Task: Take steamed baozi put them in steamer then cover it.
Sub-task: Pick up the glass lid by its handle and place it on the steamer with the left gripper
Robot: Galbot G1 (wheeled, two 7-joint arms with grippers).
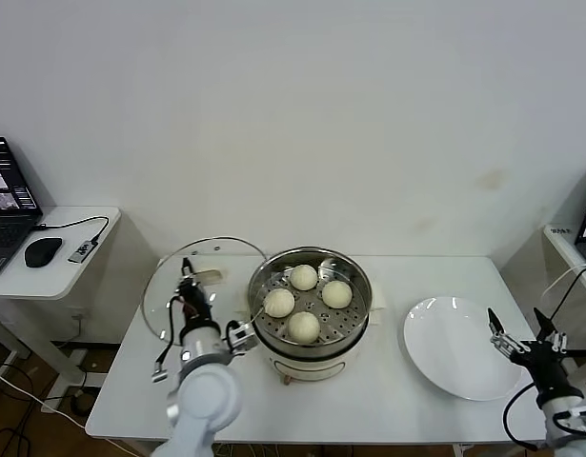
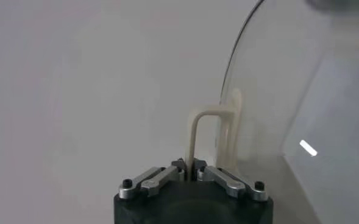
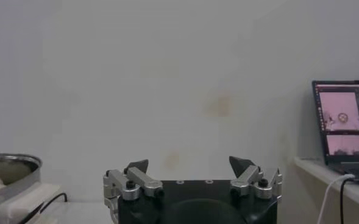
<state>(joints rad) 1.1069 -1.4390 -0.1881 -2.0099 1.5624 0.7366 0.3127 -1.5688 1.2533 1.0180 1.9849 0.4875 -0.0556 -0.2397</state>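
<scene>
While my left gripper (image 1: 187, 269) is clamped on the cream-white handle (image 2: 211, 131) of the cover (image 1: 178, 286), the glass disc hangs roughly level, lifted over the white table (image 1: 369, 400) at about nine o'clock from the steamer (image 1: 310, 309). In my left wrist view the fingers (image 2: 222, 178) are pressed together on that handle.

My right gripper (image 1: 523, 340) hovers near the table's right edge with its jaws spread wide and nothing between them, at three o'clock of the white plate (image 1: 459, 357).

In the steamer, four steamed baozi (image 1: 303, 277) lie on the perforated tray, and the pot is not yet covered.

Farther off, a laptop (image 1: 7, 205) and a mouse (image 1: 42, 251) rest on a side table (image 1: 54, 276) at ten o'clock. I cannot read any writing on its screen.
</scene>
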